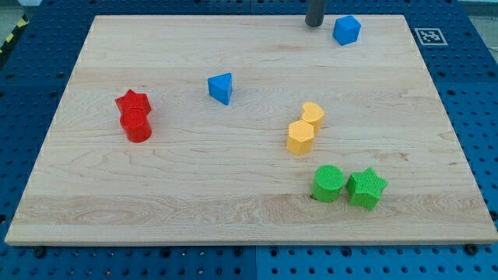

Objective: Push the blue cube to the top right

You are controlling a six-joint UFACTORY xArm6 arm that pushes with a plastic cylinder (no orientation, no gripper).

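Note:
The blue cube (347,29) sits near the view's top, right of the middle, close to the board's top edge. My tip (313,23) is the lower end of a dark rod coming down from the view's top. It stands just left of the blue cube, a small gap apart from it. A second blue block, a triangular prism (221,87), lies left of the middle of the wooden board (93,187).
A red star (132,102) and a red cylinder (137,126) touch at the left. Two yellow blocks (313,116) (299,138) touch at centre right. A green cylinder (328,183) and green star (366,188) sit at the lower right. A marker tag (429,36) lies off the board's top right corner.

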